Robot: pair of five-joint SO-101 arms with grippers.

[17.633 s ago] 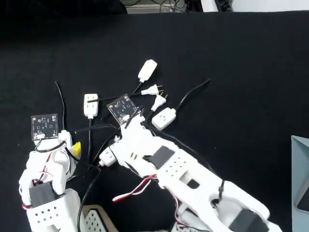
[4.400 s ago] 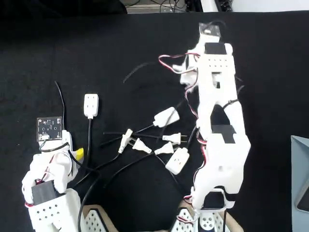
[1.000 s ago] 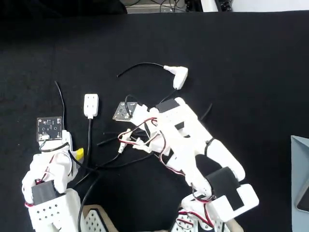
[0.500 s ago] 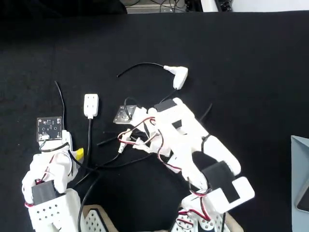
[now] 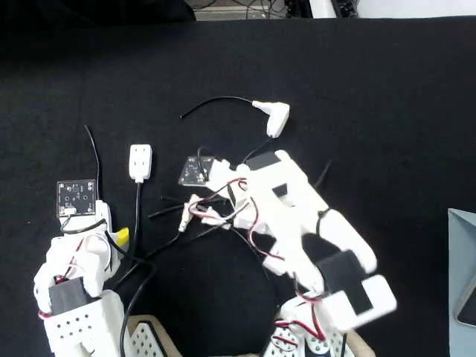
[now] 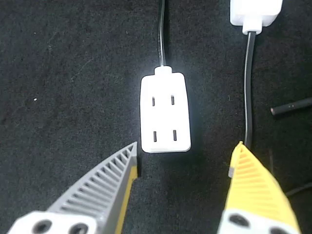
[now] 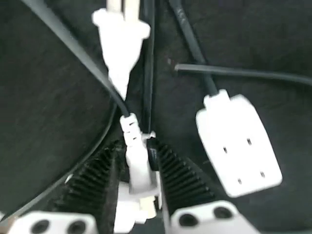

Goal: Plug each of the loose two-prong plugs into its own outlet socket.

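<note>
My right gripper (image 7: 139,146) is shut on a white two-prong plug (image 7: 137,168) by its body, its black cord running away from the fingers. A second plug (image 7: 121,31) lies just beyond, and a white outlet socket (image 7: 240,146) lies beside it. From above, the right arm (image 5: 286,201) leans over the tangle of cords and plugs (image 5: 186,216) at the table's middle. My left gripper (image 6: 186,147) is open, low over another outlet socket (image 6: 165,113) that lies face up between its fingertips.
A third socket (image 5: 140,161) lies left of the tangle, its cord running back toward the left arm (image 5: 74,275). Another socket (image 5: 273,117) with a curved cord rests farther back. A grey box (image 5: 462,275) sits at the right edge.
The right arm has swung back from the far side of the table onto the cord tangle. Over the last second its wrist edged slightly away, dragging the plugs a little. The left arm is still.
</note>
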